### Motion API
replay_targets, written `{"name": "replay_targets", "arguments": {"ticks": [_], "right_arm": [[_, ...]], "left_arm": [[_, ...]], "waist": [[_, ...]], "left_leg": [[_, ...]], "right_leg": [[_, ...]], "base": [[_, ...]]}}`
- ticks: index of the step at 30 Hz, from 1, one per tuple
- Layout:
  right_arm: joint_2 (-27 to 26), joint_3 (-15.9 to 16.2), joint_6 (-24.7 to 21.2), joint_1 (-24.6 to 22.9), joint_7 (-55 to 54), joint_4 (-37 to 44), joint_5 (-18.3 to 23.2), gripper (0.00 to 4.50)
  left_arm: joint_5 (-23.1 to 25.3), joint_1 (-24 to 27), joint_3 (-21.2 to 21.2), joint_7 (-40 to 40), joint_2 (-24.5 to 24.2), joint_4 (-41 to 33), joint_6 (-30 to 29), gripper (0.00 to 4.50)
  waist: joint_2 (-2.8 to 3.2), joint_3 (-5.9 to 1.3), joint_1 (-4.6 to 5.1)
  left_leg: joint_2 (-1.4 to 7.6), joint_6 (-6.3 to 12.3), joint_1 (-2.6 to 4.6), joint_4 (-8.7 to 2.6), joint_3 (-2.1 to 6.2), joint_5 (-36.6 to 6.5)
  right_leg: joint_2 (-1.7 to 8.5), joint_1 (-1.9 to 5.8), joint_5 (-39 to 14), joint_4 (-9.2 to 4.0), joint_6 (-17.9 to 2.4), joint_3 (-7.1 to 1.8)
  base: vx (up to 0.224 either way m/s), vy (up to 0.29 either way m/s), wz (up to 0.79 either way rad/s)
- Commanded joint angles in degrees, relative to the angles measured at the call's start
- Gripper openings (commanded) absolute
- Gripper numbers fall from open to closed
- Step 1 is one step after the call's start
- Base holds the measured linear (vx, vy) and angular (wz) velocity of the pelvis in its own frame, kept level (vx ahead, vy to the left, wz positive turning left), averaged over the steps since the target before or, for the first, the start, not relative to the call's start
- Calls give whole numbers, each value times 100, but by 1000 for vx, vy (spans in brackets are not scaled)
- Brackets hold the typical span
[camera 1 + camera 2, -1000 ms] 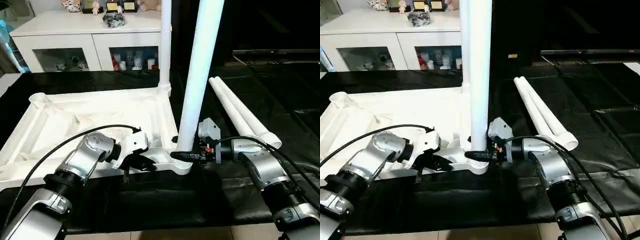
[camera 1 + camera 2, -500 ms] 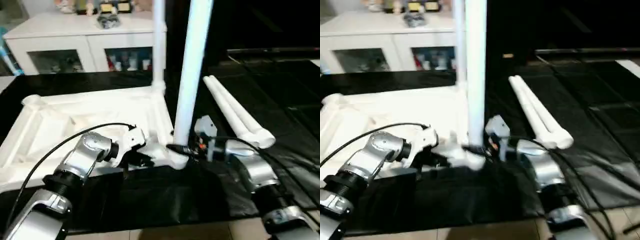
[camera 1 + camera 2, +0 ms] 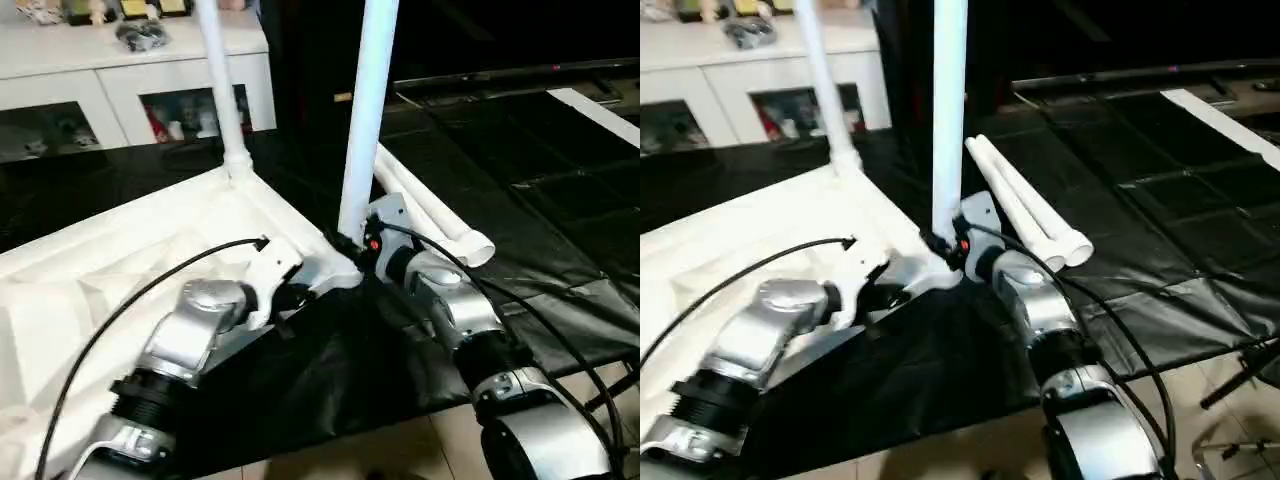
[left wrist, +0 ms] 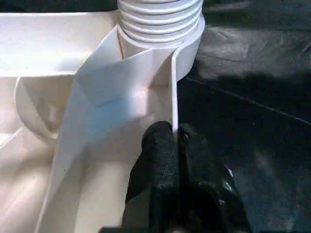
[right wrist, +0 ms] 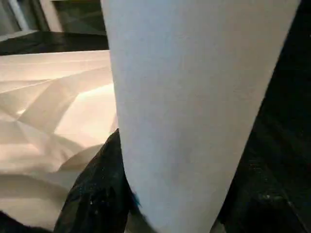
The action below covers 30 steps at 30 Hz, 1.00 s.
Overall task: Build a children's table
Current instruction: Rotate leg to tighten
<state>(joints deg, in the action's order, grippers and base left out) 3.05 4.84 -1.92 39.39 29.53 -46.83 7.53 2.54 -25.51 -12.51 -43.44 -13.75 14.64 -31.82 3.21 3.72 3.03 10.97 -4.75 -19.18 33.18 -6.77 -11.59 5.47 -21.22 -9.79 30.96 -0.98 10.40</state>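
The left gripper pinches the tabletop rim, apparently steadying it, while the right gripper clasps the upright leg at its socket.

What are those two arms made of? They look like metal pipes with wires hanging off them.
Each forearm is a rounded silver shell over black ribbed joint rings. The left gripper sits on a white wrist block, the right gripper on a grey one with a small red light. Both have black fingers, and black cables loop along both arms.

Table top smooth white plastic (legs too).
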Motion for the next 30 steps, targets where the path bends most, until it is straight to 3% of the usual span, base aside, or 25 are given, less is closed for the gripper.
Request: {"name": "replay_targets", "arguments": {"ticks": [1,9,10,12,14,16,17,19,22,23,24,25,27,29,30], "right_arm": [[-142,93,-365,-221,-181,-717,-121,193],[-184,19,-249,-116,-204,-965,-169,193],[-180,21,-217,-110,-187,-972,-196,228],[-150,83,-42,-104,-118,-1004,-298,228],[-147,75,-24,-102,-129,-1016,-300,267],[-148,-8,-73,-126,16,-975,-168,269],[-140,-25,-70,-137,87,-963,-131,269],[-104,-56,1,-196,89,-897,-137,305],[-38,-123,17,-315,237,-749,-65,320],[2,-130,-21,-359,314,-695,-45,327],[38,-136,-61,-415,447,-615,2,337],[112,-150,-100,-528,670,-436,78,358],[166,-150,-49,-602,818,-312,120,368],[299,-190,-83,-767,1096,2,222,374],[299,-190,-83,-767,1096,2,222,390]], "left_arm": [[-93,-114,-191,-24,142,-338,20,0],[-54,-190,-121,178,180,-382,-198,0],[-56,-196,-121,192,171,-375,-193,0],[-80,-207,-115,220,148,-350,-183,0],[-86,-212,-110,230,144,-339,-182,0],[-91,-241,-91,242,118,-285,-148,0],[-93,-255,-86,244,110,-263,-134,0],[-94,-299,-72,236,78,-186,-62,0],[-82,-353,-78,183,28,-87,56,0],[-78,-375,-80,163,8,-52,95,0],[-76,-397,-84,139,-10,-17,130,0],[-76,-433,-103,91,-46,38,182,0],[-73,-455,-110,69,-64,73,210,0],[-69,-502,-157,-10,-123,167,306,0],[-69,-502,-157,-10,-123,167,306,0]], "waist": [[28,-183,24],[25,-169,102],[23,-164,106],[14,-167,126],[18,-159,129],[25,-166,130],[19,-205,106],[12,-224,48],[12,-263,-24],[9,-265,-56],[25,-295,-135],[-11,-302,-185],[2,-313,-267],[7,-320,-288],[-12,-350,-336]], "left_leg": [[150,94,-12,-436,100,-3290],[134,76,-8,-452,113,-3498],[133,75,-3,-450,114,-3517],[132,75,-4,-448,118,-3537],[139,70,0,-461,126,-3595],[148,65,-1,-466,133,-3627],[140,89,-1,-452,111,-3470],[165,174,-105,-481,100,-3084],[190,231,-153,-480,67,-2710],[194,253,-162,-481,55,-2600],[203,317,-170,-474,9,-2254],[208,385,-176,-470,-20,-2076],[207,433,-141,-456,-69,-1911],[195,461,-153,-450,-92,-1755],[207,490,-132,-432,-123,-1586]], "right_leg": [[412,129,-3763,-606,-174,-186],[433,103,-3902,-611,-201,-215],[433,95,-3944,-622,-188,-208],[440,92,-4012,-633,-148,-199],[433,83,-3998,-627,-152,-201],[441,83,-3981,-619,-181,-218],[457,87,-3827,-609,-240,-262],[451,121,-3474,-522,-434,-340],[455,141,-3059,-473,-627,-402],[453,142,-2939,-467,-680,-417],[443,156,-2479,-416,-861,-461],[428,168,-2341,-391,-907,-476],[427,155,-2367,-393,-929,-510],[404,167,-2271,-373,-961,-518],[398,156,-2120,-345,-992,-545]], "base": [[0,0,0],[0,0,0],[0,0,0],[0,0,0],[0,0,0],[0,0,0],[0,0,0],[0,0,0],[0,0,0],[0,0,0],[0,0,0],[0,0,0],[0,0,0],[0,0,0],[0,0,0]]}}
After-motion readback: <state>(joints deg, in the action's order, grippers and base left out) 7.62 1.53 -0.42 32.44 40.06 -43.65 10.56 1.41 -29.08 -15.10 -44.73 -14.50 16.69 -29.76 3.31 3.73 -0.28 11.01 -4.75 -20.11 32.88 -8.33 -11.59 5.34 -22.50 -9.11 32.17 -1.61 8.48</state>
